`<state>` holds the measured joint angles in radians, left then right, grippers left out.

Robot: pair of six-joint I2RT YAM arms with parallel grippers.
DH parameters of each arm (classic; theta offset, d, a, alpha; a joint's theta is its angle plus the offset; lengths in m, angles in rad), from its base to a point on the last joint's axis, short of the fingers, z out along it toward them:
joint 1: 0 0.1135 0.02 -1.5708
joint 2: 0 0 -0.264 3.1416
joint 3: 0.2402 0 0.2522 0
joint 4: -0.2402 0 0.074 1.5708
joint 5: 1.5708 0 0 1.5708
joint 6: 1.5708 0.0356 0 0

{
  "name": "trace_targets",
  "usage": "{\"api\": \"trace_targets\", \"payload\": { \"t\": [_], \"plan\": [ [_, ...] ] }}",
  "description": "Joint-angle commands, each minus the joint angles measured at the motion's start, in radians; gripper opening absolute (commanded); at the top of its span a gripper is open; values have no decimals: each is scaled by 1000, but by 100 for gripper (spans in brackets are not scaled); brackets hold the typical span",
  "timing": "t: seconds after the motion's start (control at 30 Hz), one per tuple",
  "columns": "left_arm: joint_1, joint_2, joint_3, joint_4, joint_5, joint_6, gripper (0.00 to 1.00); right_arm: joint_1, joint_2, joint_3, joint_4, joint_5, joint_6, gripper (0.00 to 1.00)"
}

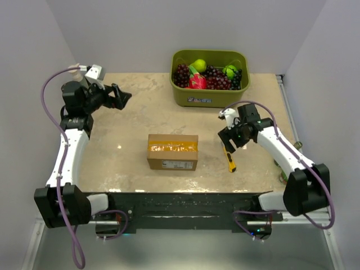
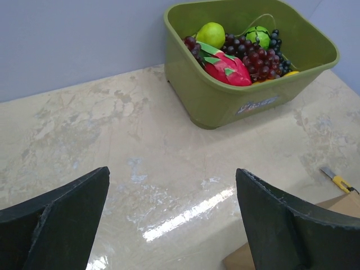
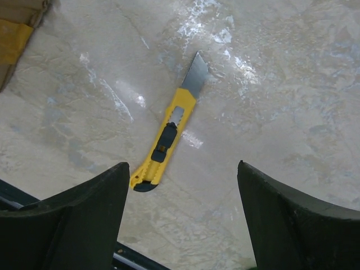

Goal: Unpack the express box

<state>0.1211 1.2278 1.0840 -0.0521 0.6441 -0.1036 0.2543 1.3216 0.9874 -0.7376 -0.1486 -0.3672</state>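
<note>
The express box [image 1: 172, 152], a small brown carton with yellowish tape on its top seam and a white label on its near side, sits closed near the table's front centre. A corner of it shows in the left wrist view [image 2: 343, 205] and in the right wrist view [image 3: 16, 34]. A yellow utility knife [image 1: 230, 160] lies on the table to its right, blade out [image 3: 169, 135]. My right gripper [image 1: 232, 140] is open and empty, hovering just above the knife. My left gripper [image 1: 121, 98] is open and empty, raised at the far left.
A green plastic bin [image 1: 209, 79] with grapes, a red dragon fruit and green fruits stands at the back centre-right, also in the left wrist view [image 2: 247, 62]. White walls enclose the table on three sides. The black front rail [image 1: 180, 205] runs along the near edge.
</note>
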Motion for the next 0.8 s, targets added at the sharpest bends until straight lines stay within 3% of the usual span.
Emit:
{"api": "trace_targets", "payload": {
  "t": [0.0,0.33,0.5,0.7,0.73,0.77],
  "plan": [
    [3,-40,-15,-8,-23,47,98,-3,93,-35,29,-8,-93,79],
    [31,-68,-52,-29,-58,73,98,2,228,-56,79,-19,-113,70],
    [35,-70,-47,-40,-66,91,98,8,319,-44,64,-35,-133,55],
    [40,-51,-27,-29,-69,96,98,22,358,-44,70,-22,-136,49],
    [40,-51,-24,-23,-66,97,98,25,364,-44,69,-20,-134,35],
    [40,-45,-22,-25,-57,99,98,25,364,-43,69,-17,-134,31]
  ]
}}
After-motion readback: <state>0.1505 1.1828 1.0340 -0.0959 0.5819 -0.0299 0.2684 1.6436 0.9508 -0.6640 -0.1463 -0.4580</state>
